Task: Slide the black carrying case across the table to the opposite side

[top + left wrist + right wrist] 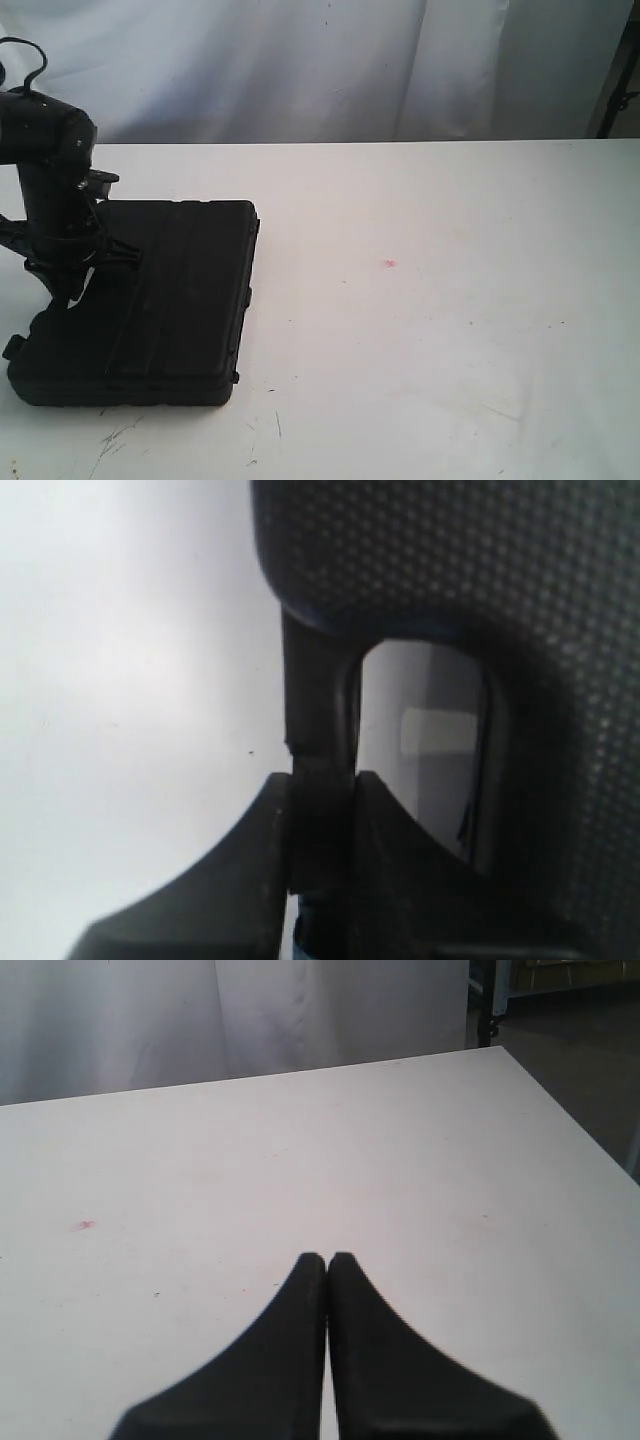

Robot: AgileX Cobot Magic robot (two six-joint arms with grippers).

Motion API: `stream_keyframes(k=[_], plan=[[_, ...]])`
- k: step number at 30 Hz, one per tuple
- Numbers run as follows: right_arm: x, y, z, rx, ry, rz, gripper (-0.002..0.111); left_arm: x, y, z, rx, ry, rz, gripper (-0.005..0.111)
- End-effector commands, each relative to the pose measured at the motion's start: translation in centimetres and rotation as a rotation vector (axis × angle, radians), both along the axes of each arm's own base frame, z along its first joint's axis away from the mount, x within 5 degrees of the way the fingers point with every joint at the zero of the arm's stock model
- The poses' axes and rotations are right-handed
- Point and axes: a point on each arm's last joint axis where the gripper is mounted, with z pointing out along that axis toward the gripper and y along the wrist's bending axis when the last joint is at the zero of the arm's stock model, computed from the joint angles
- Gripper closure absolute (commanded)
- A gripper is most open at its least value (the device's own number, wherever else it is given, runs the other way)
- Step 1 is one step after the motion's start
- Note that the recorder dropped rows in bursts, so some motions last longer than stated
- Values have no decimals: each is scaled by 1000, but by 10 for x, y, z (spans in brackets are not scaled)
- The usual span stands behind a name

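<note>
A black case (160,300) lies flat at about 8 o'clock on the white table (450,330), with little of the way toward 9 o'clock left to cross. The left gripper (322,780) stands over the case's 9 o'clock edge, its jaws narrow and pinched on the thin bar of the handle (318,700), with pale tabletop showing through the handle opening beside it. The right gripper (327,1258) hangs above bare table with its jaws pressed together and nothing between them. The exterior view does not show it, so its place relative to the case cannot be told. The main risk is probably the hold itself: the bar is slim and sits at one edge, far from the case's middle, so a pull toward 9 o'clock could swing the case round instead of sending it straight. The bar could also twist or slip out between the pads. Any lift from the arm would likely raise the 9 o'clock end and dig the far edge into the tabletop, stalling the slide. A small pink mark (389,264) at 3 o'clock of the case lies off the likely path and looks harmless. A long pull could carry the case over the 9 o'clock edge
</note>
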Motion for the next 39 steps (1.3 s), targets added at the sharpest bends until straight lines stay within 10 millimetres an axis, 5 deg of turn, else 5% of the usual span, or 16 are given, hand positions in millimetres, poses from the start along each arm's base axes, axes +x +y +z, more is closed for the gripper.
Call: stream_keyframes(k=[1, 8, 14, 21, 24, 29, 33, 39], plan=[[0, 0, -1, 4, -4, -3, 108, 0, 6, 7, -30, -7, -17, 107], [0, 0, -1, 14, -4, -6, 108, 3, 4, 6, -44, -24, -59, 101], [0, 0, -1, 14, -4, -6, 108, 1, 4, 8, -45, -8, -53, 49], [0, 0, -1, 14, -4, -6, 108, -2, 5, 56, -62, -140, -24, 48], [0, 0, -1, 14, -4, -6, 108, -7, 5, 76, -74, -192, 50, 55], [0, 0, -1, 14, -4, -6, 108, -20, -2, 112, -185, -287, 91, 108], [0, 0, -1, 14, -4, -6, 108, -41, -4, 148, -287, -432, 96, 107], [0, 0, -1, 6, -4, -1, 108, -114, 2, 176, -386, -644, 90, 107]])
